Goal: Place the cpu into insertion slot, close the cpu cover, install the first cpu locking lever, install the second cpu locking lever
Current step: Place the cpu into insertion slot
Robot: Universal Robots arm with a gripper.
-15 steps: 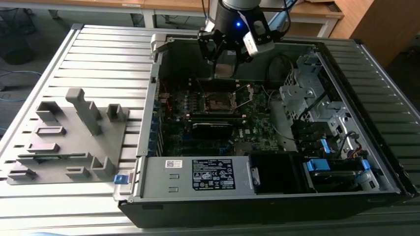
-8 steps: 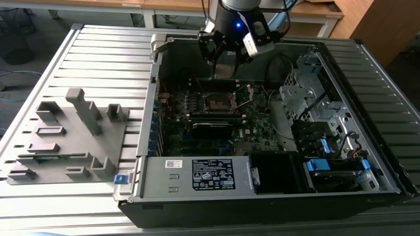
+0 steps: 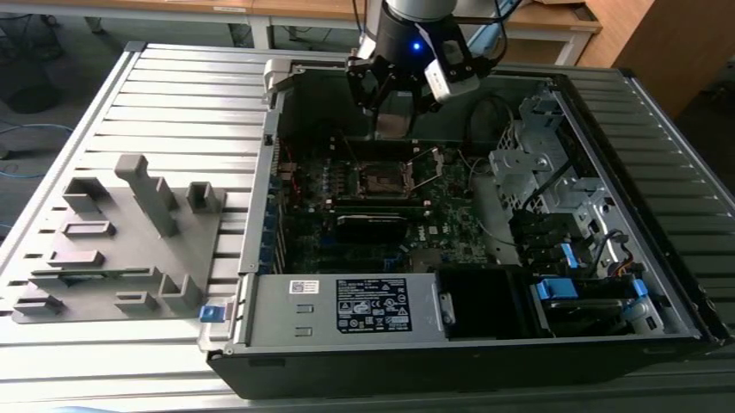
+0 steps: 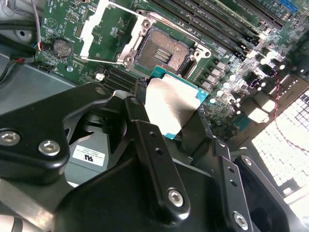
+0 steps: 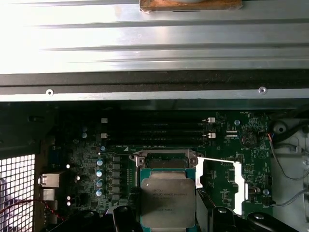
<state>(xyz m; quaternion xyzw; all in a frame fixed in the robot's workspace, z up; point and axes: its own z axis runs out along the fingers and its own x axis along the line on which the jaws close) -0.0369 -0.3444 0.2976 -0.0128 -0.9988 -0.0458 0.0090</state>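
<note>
1. The gripper (image 4: 170,118) pinches the cpu (image 4: 171,99) by two opposite edges, just over the bare insertion slot (image 4: 161,52).
2. The cpu cover (image 4: 91,29) stands flipped open beside the slot, clear of the chip.
3. Long memory slots (image 4: 217,24) run along one side of the slot on the motherboard (image 4: 58,19); a coin battery (image 4: 62,47) sits near the cover.

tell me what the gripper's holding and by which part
The flat square cpu with a dull grey top, gripped at two opposite edges by the gripper.
</note>
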